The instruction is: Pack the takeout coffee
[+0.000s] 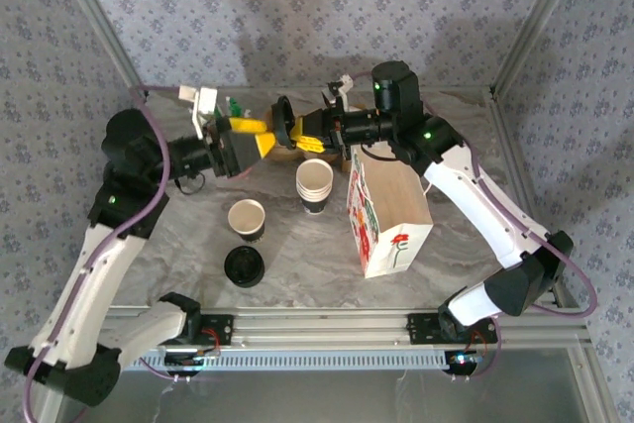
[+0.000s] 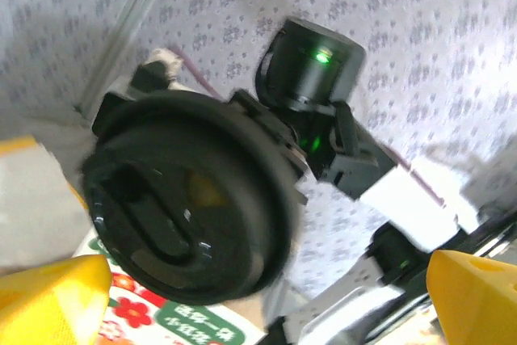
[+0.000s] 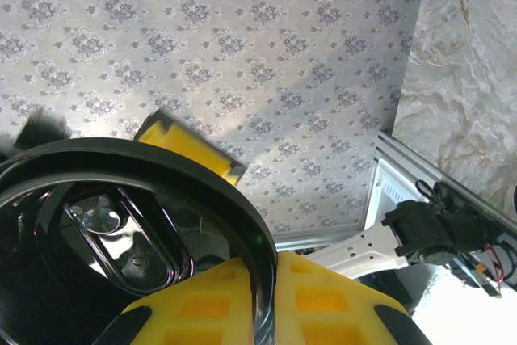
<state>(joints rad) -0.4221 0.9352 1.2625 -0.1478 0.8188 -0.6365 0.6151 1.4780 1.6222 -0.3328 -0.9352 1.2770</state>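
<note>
Black plastic lid (image 1: 285,124) is pinched by its rim in the right gripper (image 1: 300,131), jaws squeezed nearly together on it, up in the air near the back wall. The left gripper (image 1: 255,138) is spread all the way, a finger either side of that lid, touching nothing as far as I can tell. Looks like a handoff to me: if the right lets go before the left bites, the lid drops onto the stacked cups (image 1: 315,185). The takeout coffee (image 1: 244,266) sits open behind a loose black lid, well apart from both claws and the paper bag (image 1: 391,230)
</note>
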